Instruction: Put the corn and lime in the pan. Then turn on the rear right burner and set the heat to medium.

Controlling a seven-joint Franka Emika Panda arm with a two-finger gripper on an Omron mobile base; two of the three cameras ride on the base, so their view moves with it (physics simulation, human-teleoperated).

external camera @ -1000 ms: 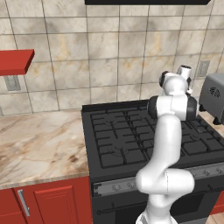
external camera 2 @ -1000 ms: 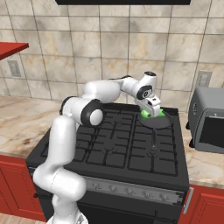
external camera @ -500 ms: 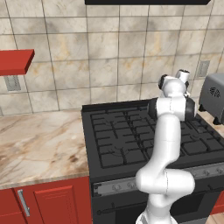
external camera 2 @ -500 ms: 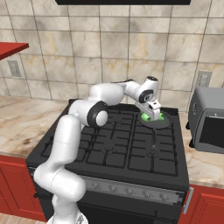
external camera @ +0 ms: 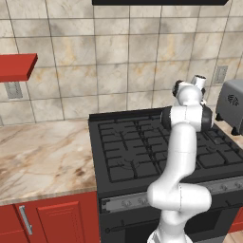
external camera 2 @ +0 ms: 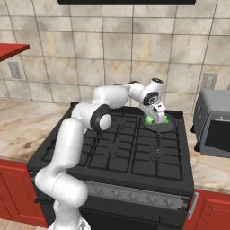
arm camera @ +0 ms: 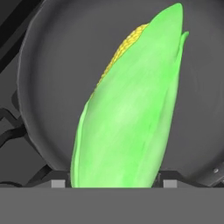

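The pan (external camera 2: 162, 126) sits on the stove (external camera 2: 112, 148), on its rear right grate. The corn (arm camera: 131, 113) lies in the pan, between the fingertips of the gripper (external camera 2: 156, 117), which hangs just over the pan. A toaster (external camera 2: 214, 122) stands on the counter (external camera 2: 206, 167) right of the stove. More counter (external camera: 42, 156) runs left of the stove, with a shelf (external camera: 16, 66) on the wall above it.

1. The arm reaches across the stove (external camera 2: 117, 148) to its rear right corner.
2. The gripper (external camera 2: 156, 118) hangs low over the pan (external camera 2: 167, 126).
3. Corn (external camera 2: 162, 119) shows at the gripper, over the pan.
4. A toaster (external camera 2: 214, 122) stands right of the stove.
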